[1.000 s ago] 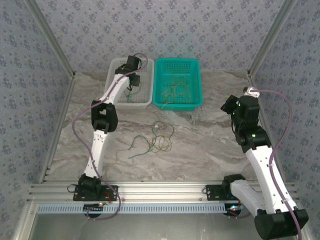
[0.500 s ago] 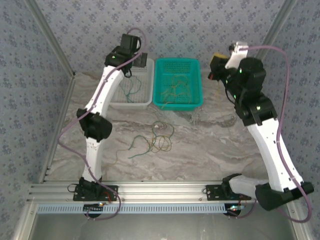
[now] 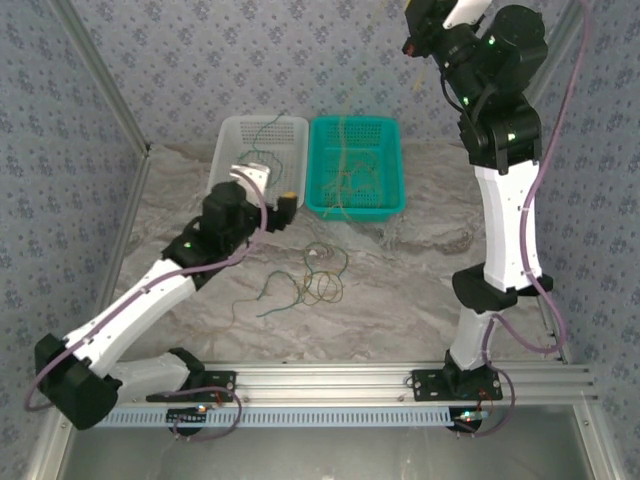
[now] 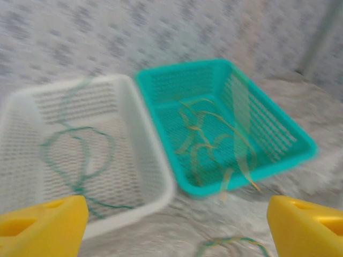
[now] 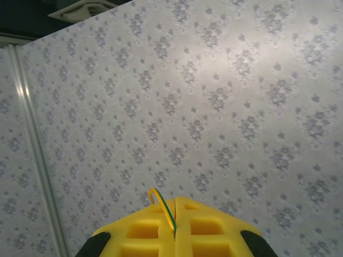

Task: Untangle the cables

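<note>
right gripper (image 5: 174,213) high above teal basket (image 3: 393,160), clamped on cable (image 5: 159,199) | left gripper (image 4: 175,222) released, near basket's front-left | risk: cable snags others, drags clump out

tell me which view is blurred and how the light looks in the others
Left wrist: blurred throughout, the white basket, teal basket and cables all soft-edged. Right wrist: sharp, with a brighter patch on the wallpaper above the right pincer. Top external: crisp, evenly lit.
</note>
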### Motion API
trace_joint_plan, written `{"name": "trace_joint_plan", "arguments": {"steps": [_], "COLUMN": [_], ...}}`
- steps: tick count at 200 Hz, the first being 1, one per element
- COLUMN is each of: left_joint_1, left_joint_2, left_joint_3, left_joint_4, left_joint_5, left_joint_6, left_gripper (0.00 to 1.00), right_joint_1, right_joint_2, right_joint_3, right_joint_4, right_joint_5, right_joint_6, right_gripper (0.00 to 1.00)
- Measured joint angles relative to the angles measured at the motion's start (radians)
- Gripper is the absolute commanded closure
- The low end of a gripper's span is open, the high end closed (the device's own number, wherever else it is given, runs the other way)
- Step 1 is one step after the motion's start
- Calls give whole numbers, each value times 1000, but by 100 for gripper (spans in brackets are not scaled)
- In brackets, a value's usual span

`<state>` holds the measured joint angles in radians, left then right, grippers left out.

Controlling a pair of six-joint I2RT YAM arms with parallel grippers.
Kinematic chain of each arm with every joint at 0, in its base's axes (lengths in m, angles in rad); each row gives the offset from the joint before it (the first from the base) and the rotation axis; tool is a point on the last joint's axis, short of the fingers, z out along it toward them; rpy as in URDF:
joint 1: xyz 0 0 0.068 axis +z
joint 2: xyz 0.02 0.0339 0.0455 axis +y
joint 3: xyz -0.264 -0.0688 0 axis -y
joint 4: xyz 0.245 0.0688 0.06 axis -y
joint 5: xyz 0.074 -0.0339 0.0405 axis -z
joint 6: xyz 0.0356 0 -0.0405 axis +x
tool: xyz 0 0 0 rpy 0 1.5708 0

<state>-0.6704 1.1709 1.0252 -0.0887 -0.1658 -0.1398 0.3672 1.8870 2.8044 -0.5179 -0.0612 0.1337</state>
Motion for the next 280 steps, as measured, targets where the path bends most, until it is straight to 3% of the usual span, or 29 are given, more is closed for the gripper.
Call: {"name": "trace_joint_plan", "arguments": {"steps": [20, 49, 95, 148, 198, 246, 280], "left_joint_1": [-20, -12, -1, 49, 68, 97, 97], "left_joint_2": [81, 116, 145, 148, 181, 195, 205], "left_joint_3": [0, -14, -25, -72, -84, -90, -102], "left_joint_4": [77, 151, 210, 256, 319, 327, 333], "left_joint_5": [76, 104, 110, 102, 74, 68, 68], "left_joint_6": [1, -1, -3, -23, -54, -89, -100], "left_gripper": [11, 11, 13, 14, 14, 14, 14], "right_joint_1": [41, 62, 1, -113, -95, -78, -75], "right_joint_2": [4, 18, 134, 260, 329, 542, 571], "right_joint_3": [-16, -29, 25, 26, -59, -55, -188], "right_joint_4": [9, 78, 192, 220, 182, 69, -28], "right_joint_5": [1, 35, 130, 152, 143, 124, 126], "right_joint_6": [-18, -58, -90, 21, 38, 42, 54], "right_gripper": [100, 100, 100, 100, 100, 100, 100]}}
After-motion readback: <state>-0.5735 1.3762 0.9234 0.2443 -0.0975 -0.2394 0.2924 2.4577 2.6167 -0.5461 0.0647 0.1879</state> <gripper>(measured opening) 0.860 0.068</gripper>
